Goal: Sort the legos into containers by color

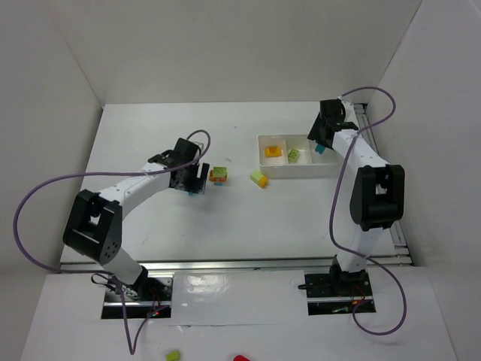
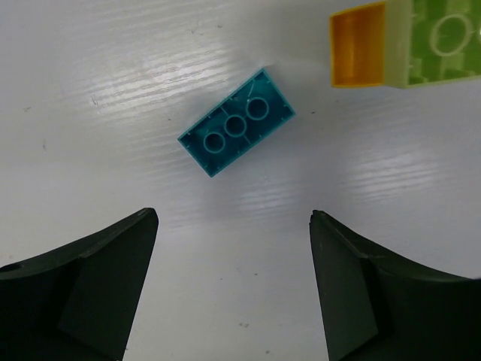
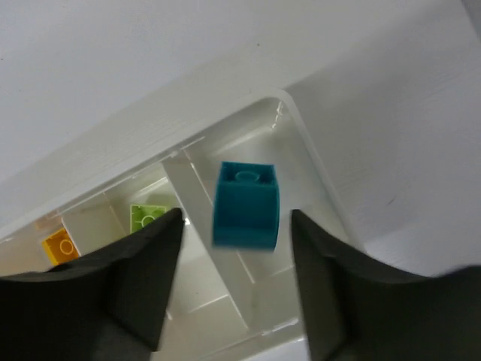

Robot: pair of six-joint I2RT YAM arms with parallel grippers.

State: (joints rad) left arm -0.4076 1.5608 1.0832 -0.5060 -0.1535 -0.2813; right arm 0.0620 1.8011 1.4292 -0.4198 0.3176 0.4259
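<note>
My left gripper [image 1: 197, 180] [image 2: 233, 218] hangs open over the table, with a cyan lego [image 2: 236, 132] lying studs-down just ahead of its fingertips, untouched. An orange-and-green stacked lego [image 2: 398, 45] [image 1: 219, 174] sits right of it, and a yellow-green one [image 1: 259, 178] lies nearer the tray. My right gripper [image 1: 322, 139] [image 3: 237, 218] is open above the right compartment of the white tray [image 1: 301, 170] [image 3: 301, 128]. A blue lego [image 3: 246, 204] shows loose between its fingers, touching neither, its lower edge blurred. An orange lego [image 1: 273, 151] [image 3: 58, 245] sits in the left compartment, a green one [image 1: 294, 155] [image 3: 146, 216] in the middle.
White walls close in the table at the back and both sides. Purple cables loop off each arm. Beyond the near edge, by the arm bases, lie a lime piece [image 1: 173, 355] and a red piece [image 1: 240, 359].
</note>
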